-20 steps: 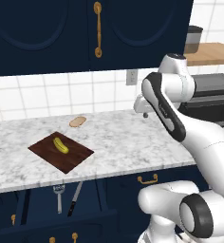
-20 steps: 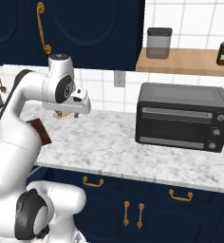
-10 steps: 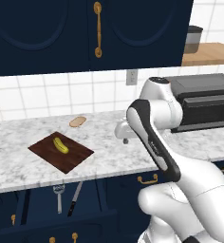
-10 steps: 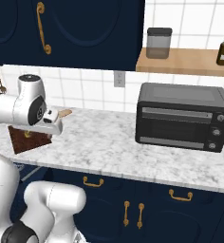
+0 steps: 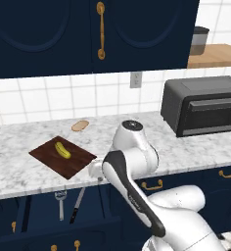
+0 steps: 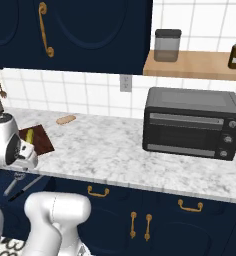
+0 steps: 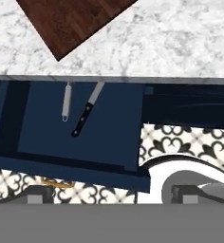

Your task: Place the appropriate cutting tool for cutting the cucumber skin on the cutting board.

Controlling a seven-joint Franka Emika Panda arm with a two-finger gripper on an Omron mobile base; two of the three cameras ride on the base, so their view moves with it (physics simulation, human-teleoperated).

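Gripper (image 5: 94, 170) at centre-left of the left base view, just past the front edge of the marble counter (image 5: 196, 149), near the lower corner of the cutting board (image 5: 63, 157); whether clenched or released, cannot tell, the fingertips being hidden. In the right base view, same gripper (image 6: 30, 157) at the left edge, low against the counter front.

Below the counter edge, in an open dark blue drawer (image 5: 44, 215): grey metal peeler (image 5: 60, 203) at lower left of the left base view, forked head toward the counter, and just right of it, a black-handled knife (image 5: 77, 205) lying slanted. In the hand view, peeler (image 7: 66, 101) upper left of centre, knife (image 7: 87, 115) beside it, apart, neither gripped.

On the board, upper left of the gripper: yellow-green cucumber (image 5: 62, 149), lying diagonally. Farther back near the tiled wall, a tan bread slice (image 5: 80, 125). At right, a dark toaster oven (image 5: 203, 105) on the counter.
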